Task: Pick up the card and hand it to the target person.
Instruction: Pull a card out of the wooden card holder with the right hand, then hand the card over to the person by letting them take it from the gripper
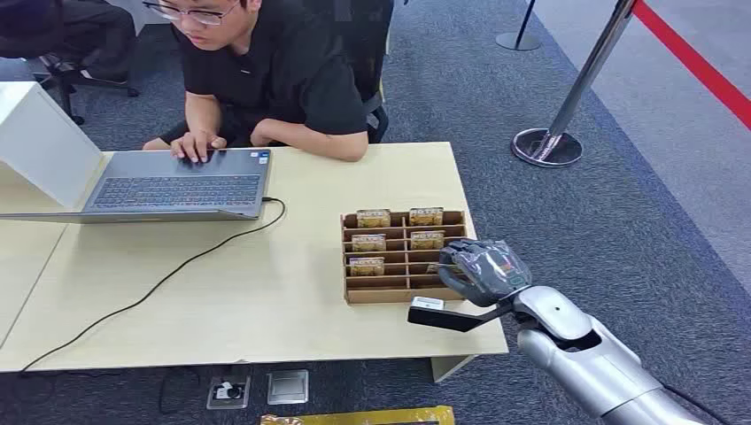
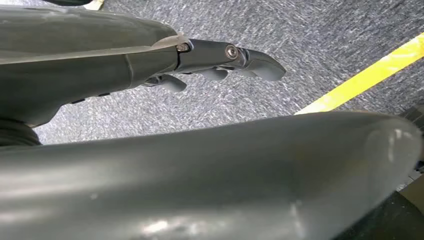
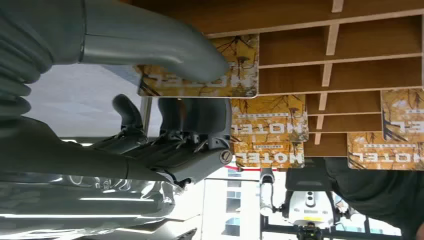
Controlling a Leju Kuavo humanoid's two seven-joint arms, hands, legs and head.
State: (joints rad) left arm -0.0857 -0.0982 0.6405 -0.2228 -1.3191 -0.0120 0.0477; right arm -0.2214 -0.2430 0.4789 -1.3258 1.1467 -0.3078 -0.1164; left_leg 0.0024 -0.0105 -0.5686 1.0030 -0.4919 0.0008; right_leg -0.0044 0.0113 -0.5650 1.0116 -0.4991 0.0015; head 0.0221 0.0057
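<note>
Grey carpet underfoot, with a red-belted stanchion well off to one side.
Table: pale wood, holding an open laptop where a seated person types.
Card rack: brown, slotted, near the table's right edge, holding several yellow hotel cards.
Right hand: at the rack's near right slots, thumb laid over one card, fingers curled behind it; a firm hold cannot be confirmed.
Card: stands on edge in its slot, long axis along the rack's row, printed face toward the robot.
Left hand: hanging over carpet, fingers loosely apart, empty.
Step, as judged: grasping. Next calls for pinching, lifting clear, then reaching toward the person.
</note>
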